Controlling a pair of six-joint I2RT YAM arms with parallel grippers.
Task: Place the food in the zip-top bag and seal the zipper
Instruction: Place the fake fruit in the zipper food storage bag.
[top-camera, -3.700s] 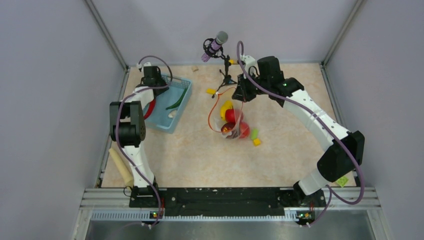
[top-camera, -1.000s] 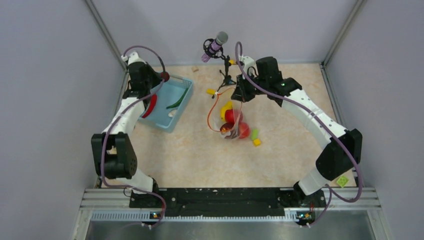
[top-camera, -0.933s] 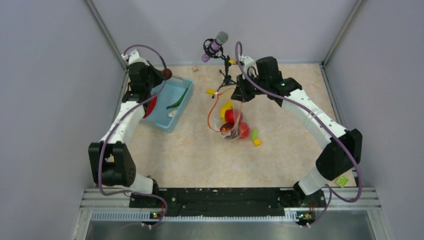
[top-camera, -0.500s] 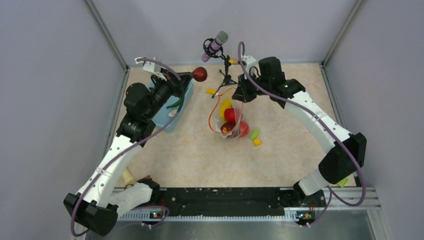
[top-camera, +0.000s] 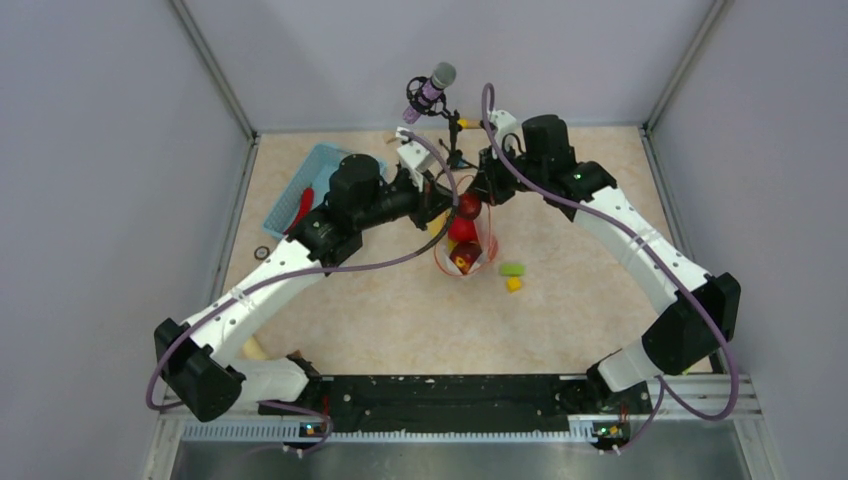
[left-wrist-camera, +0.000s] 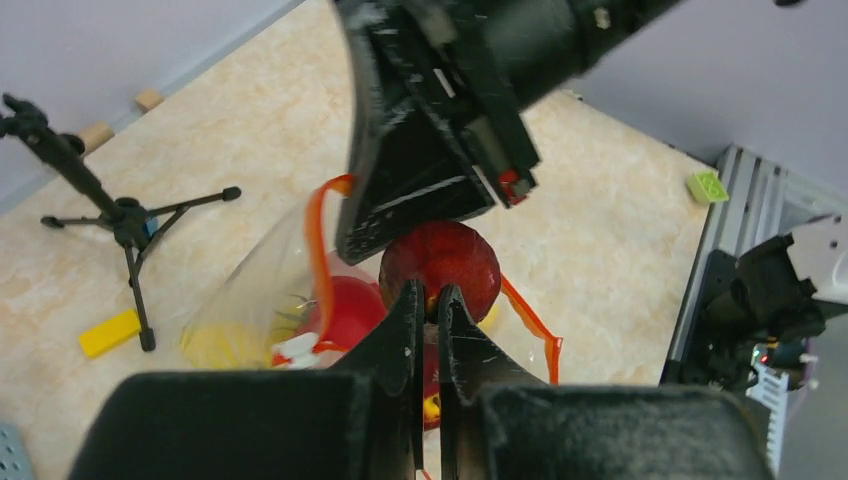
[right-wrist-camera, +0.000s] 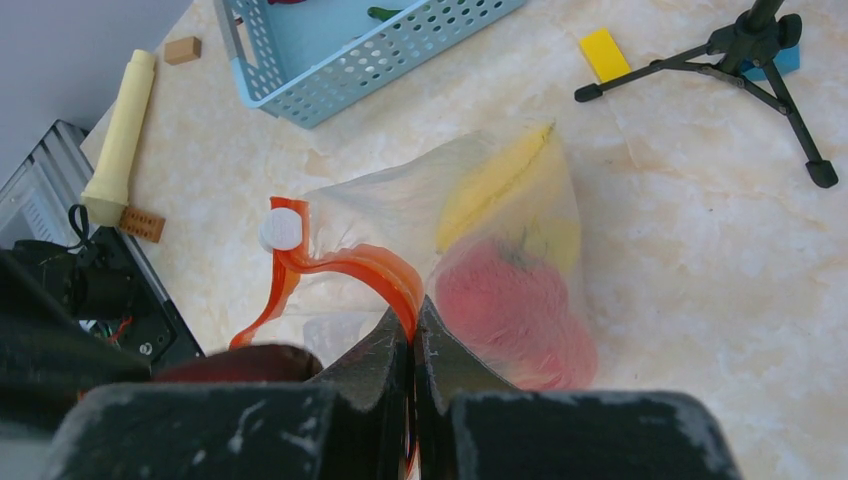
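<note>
Red-brown and round, the food piece (left-wrist-camera: 440, 262) sits pinched in your left gripper (left-wrist-camera: 427, 300), jaws nearly together on its stem end, just above the open mouth of the zip-top bag (left-wrist-camera: 250, 290). Your right wrist view shows what the top view hides: the right gripper (right-wrist-camera: 412, 325) is clamped on the orange-red zipper (right-wrist-camera: 350, 265), with the banana (right-wrist-camera: 490, 185) and tomato (right-wrist-camera: 510, 300) behind the clear plastic. Farther off, the top view gives you the red chili (top-camera: 303, 207) lying in the blue basket (top-camera: 315, 160).

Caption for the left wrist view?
Left gripper holding a dark red fruit over the open zip-top bag, tomato inside.
</note>
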